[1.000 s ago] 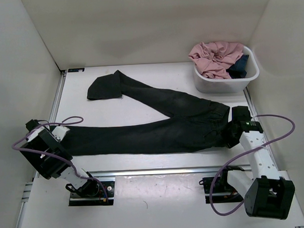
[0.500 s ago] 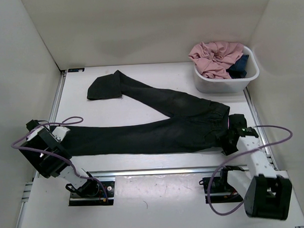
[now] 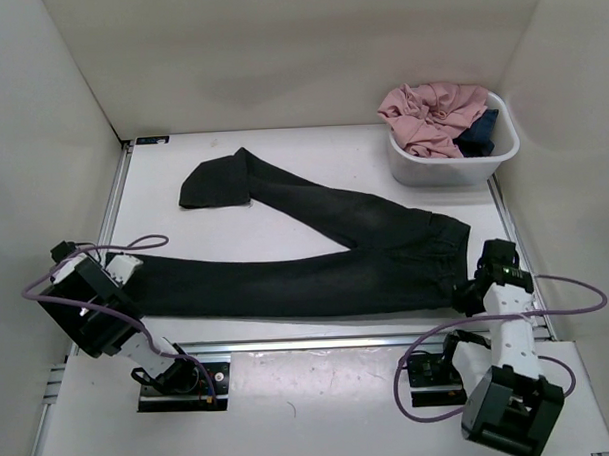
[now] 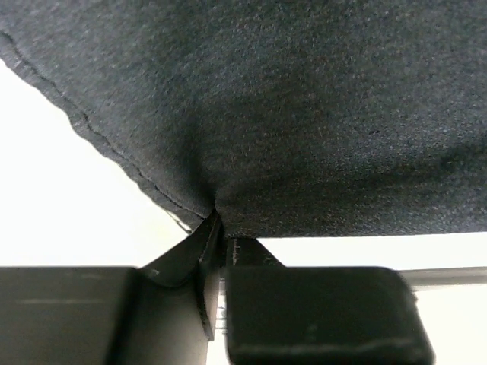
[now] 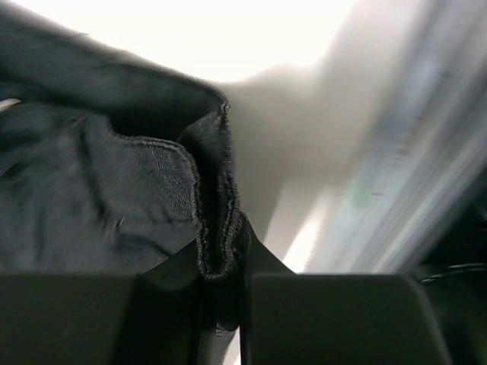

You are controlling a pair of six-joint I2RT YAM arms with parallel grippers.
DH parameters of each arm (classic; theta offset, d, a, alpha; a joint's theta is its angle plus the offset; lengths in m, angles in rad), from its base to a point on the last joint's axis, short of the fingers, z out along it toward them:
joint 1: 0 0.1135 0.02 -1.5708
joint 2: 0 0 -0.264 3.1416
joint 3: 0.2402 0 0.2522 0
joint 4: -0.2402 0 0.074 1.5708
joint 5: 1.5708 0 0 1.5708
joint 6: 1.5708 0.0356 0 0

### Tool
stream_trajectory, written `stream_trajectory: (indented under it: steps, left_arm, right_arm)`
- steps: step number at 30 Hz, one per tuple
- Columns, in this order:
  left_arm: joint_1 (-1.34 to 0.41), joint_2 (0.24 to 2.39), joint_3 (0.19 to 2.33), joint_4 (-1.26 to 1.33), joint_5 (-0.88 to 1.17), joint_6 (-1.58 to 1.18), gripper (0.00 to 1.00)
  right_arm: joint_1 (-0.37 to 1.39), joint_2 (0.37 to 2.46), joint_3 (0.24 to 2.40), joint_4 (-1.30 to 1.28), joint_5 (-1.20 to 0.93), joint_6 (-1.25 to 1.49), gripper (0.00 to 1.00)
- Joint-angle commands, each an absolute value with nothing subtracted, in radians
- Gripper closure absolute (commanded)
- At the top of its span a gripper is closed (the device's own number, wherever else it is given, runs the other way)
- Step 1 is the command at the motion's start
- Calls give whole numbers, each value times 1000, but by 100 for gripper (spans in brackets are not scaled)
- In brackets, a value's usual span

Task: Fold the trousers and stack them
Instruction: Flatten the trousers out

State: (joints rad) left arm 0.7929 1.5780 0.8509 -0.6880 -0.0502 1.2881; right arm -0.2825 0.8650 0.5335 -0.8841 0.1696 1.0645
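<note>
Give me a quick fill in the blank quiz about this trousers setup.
The trousers are ___ in colour.
The white tub holds a dark blue garment and a ___ one.
The left gripper and the right gripper are both ___ on the trousers.
Missing words: black, pink, shut.

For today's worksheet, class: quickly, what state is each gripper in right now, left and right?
Left gripper: closed, holding the trousers at a leg end.
Right gripper: closed, holding the trousers at the waistband.
</note>
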Motion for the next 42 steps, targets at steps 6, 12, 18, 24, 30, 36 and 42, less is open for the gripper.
stream_trajectory:
  steps: [6, 12, 18, 24, 30, 36, 42]
  left_arm:
    - [833, 1505, 796, -673, -147, 1374, 67]
    - [900, 1486, 977, -1012, -30, 1486, 38]
    - [870, 1479, 1236, -1175, 185, 1424, 31]
    - [735, 1635, 1206, -1014, 101, 1160, 39]
    - [649, 1649, 977, -794, 12, 1106, 37]
    - [637, 1706, 983, -626, -35, 944, 37]
    - [627, 1669, 1100, -617, -23, 842, 35]
  right_arm:
    - [-391, 876, 478, -951, 231, 999, 61]
    - [-419, 876, 644, -1017, 302, 914, 21]
    - [-384, 865, 819, -1091, 362, 835, 25]
    - [-254, 851, 842, -1063, 310, 795, 35]
    - [-166, 983, 668, -838, 157, 880, 41]
    - [-186, 1188, 526, -735, 196, 927, 47]
    - [-227, 1236, 531, -696, 187, 850, 48]
